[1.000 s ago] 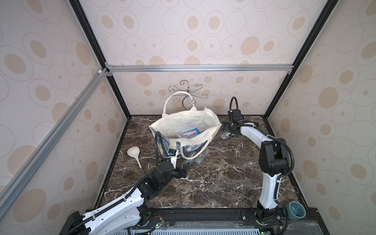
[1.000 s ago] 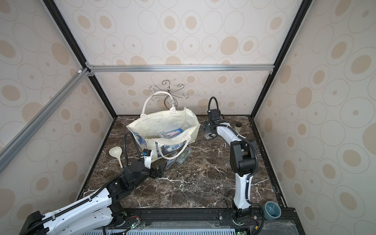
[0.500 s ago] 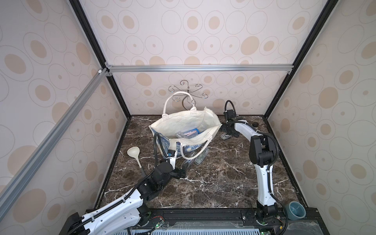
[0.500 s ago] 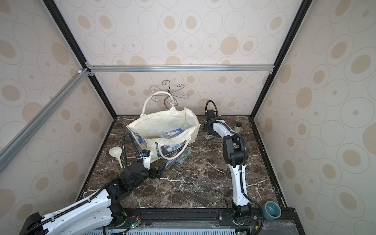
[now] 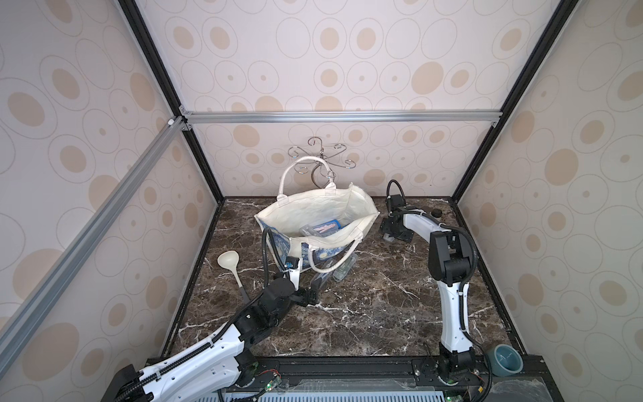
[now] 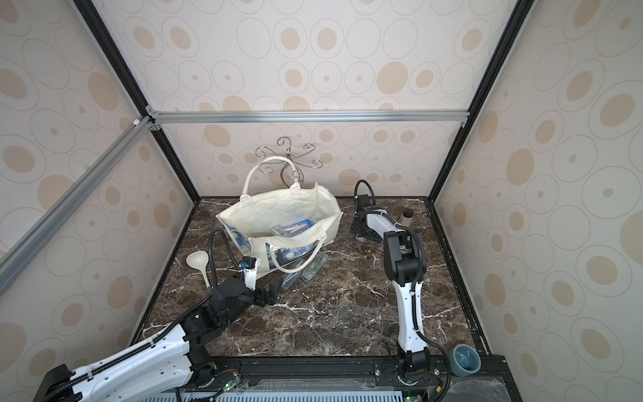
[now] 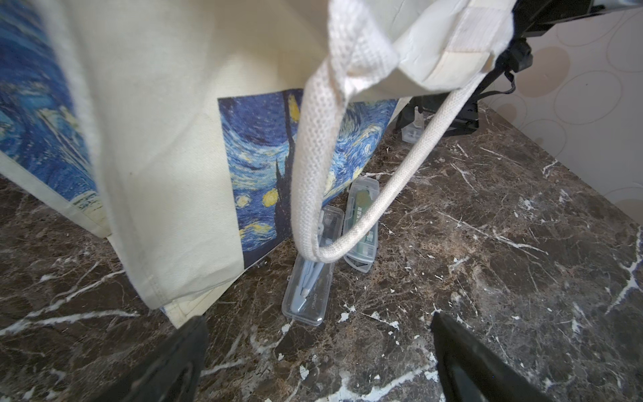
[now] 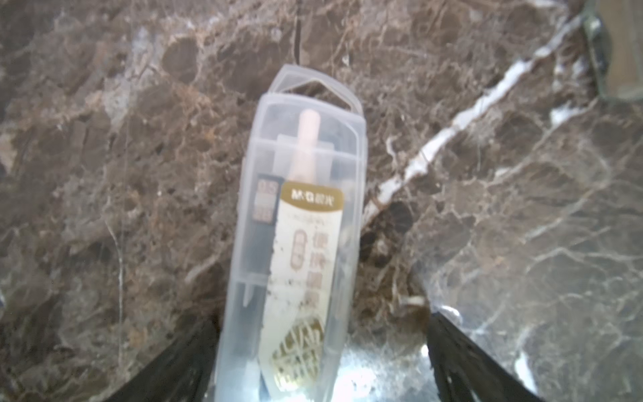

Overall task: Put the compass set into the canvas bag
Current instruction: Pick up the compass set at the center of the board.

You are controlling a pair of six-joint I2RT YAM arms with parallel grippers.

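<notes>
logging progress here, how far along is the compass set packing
Done: at least one clear case lies inside the canvas bag. In hand: the right gripper stands open around a gold-labelled case on the table, not yet gripping. To do: that case, plus the blue-compass case and green-labelled case by the bag's drooping handle, before the open left gripper.

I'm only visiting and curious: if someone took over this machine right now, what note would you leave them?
Left gripper: open, empty, facing a blue-compass case and a green-labelled case on the table in front of the canvas bag.
Right gripper: open, straddling a gold-labelled case on the table beside the bag, not yet gripping.
Done: at least two other cases lie inside the bag.
Left: those three need picking up and dropping in.
</notes>
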